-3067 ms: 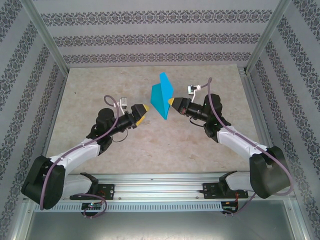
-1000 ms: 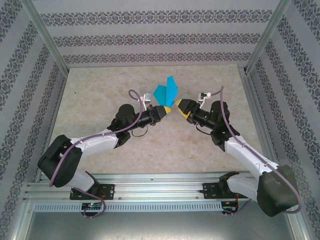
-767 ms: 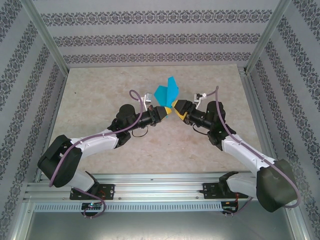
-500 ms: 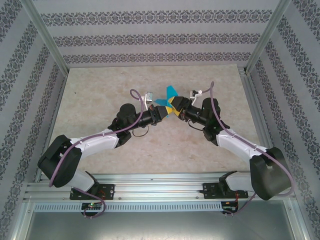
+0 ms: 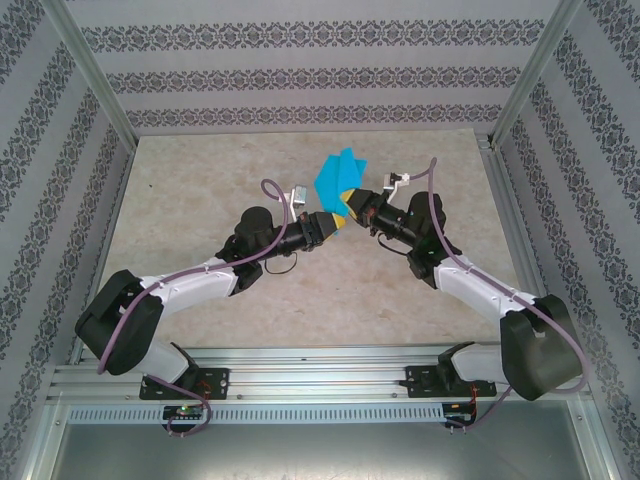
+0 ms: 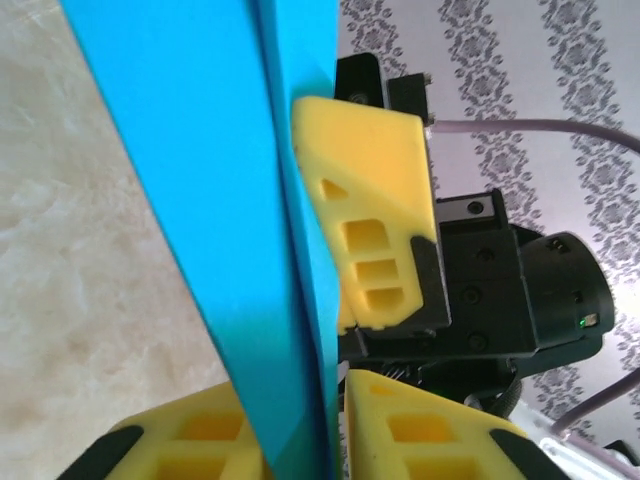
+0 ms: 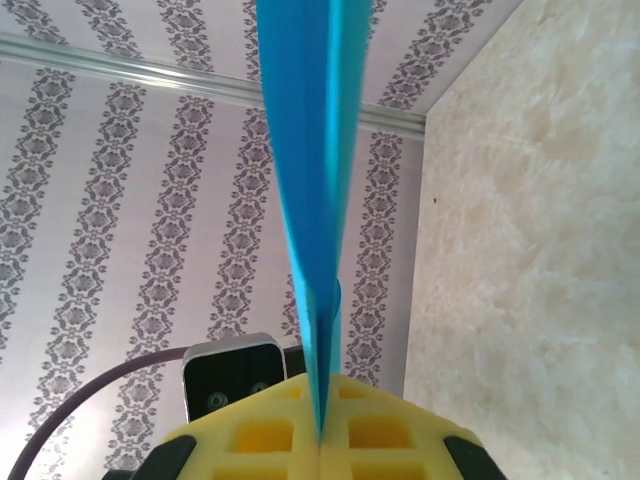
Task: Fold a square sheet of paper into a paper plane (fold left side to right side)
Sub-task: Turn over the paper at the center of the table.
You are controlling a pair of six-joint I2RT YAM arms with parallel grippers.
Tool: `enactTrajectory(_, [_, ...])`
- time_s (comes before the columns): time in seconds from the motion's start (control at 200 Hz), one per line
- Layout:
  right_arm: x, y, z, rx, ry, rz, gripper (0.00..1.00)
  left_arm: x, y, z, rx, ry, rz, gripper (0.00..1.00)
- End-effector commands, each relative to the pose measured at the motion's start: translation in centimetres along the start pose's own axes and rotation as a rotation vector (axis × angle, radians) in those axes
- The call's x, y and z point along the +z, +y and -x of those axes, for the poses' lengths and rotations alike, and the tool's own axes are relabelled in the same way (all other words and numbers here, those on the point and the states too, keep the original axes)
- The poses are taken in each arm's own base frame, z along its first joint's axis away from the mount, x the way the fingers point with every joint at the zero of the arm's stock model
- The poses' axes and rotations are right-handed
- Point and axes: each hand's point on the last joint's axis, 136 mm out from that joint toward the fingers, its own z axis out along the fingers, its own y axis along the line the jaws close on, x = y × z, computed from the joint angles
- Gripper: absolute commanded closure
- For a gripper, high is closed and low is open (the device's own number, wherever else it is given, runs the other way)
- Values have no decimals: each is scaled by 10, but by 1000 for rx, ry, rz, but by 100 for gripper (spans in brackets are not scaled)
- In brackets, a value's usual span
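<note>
From the overhead camera I see the marbled table (image 5: 200, 190) bare around the work, patterned walls (image 5: 300, 80) on three sides, metal corner posts (image 5: 94, 75) and the mounting rail (image 5: 320, 362) at the near edge; purple cables (image 5: 266, 190) loop off both wrists. The paper (image 5: 338, 176), folded into a small layered blue shape, is held up off the table towards the far side, pinched at its lower edge by the right tool; the left gripper (image 5: 336, 221) comes at it from the left and the right gripper (image 5: 352, 206) from the right, tips almost touching.

On my left wrist feed the paper (image 6: 190, 150) runs up through the left gripper (image 6: 300, 440), whose yellow fingers (image 6: 180, 445) are parting around it; the right gripper's yellow finger (image 6: 370, 200) lies against the paper's other face and crowds that view. On the right wrist feed the right gripper (image 7: 320, 435) is clamped tight on the edge-on paper (image 7: 315, 150), which splits the picture; a dark housing (image 7: 232, 375) sits just behind.

Three seconds back only the right gripper held the paper, which showed as a taller diamond, with the left gripper well off to the left; a second ago the left had it and the right stood just beside, jaws apart; since then the right has closed in and taken hold.
</note>
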Motion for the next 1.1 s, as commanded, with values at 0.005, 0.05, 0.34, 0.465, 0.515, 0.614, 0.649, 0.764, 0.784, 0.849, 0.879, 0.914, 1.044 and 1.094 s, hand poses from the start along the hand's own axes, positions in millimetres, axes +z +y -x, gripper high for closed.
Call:
enactTrajectory(0.005, [-13,2,11,-100,-32,-64,100,-6,-13,-8,99,37,30,49])
enactTrajectory(0.05, [-20,-5,12,-148,-33,-132,100,-13,-9,-10,132,43,77,39])
enactTrajectory(0.34, [-91,-67,8,-645,43,-968,100,-145,27,29,394,-183,803,17])
enactTrajectory(0.465, [-105,-86,0,-827,143,-1290,100,-192,28,47,429,-293,991,14])
enactTrajectory(0.515, [-104,-90,-4,-891,187,-1382,100,-202,30,51,431,-322,1035,14])
enactTrajectory(0.614, [-94,-100,-10,-1039,256,-1570,100,-221,34,58,419,-381,1106,12])
enactTrajectory(0.649, [-87,-105,-12,-1080,284,-1619,100,-227,35,59,412,-395,1122,12])
enactTrajectory(0.764, [-57,-128,-28,-1189,407,-1722,99,-237,37,61,395,-421,1140,11])
enactTrajectory(0.784, [-52,-134,-31,-1206,429,-1736,99,-238,37,61,394,-420,1139,11])
enactTrajectory(0.849, [-31,-149,-42,-1241,478,-1748,99,-241,39,60,388,-420,1142,11])
enactTrajectory(0.879, [-21,-155,-47,-1249,501,-1744,98,-242,39,60,387,-421,1141,11])
enactTrajectory(0.914, [-10,-165,-53,-1256,529,-1747,97,-242,40,59,384,-419,1140,11])
enactTrajectory(1.044, [19,-193,-71,-1221,615,-1743,86,-245,45,57,375,-410,1155,11])
enactTrajectory(1.094, [26,-198,-78,-1188,639,-1726,79,-246,48,56,371,-403,1159,10])
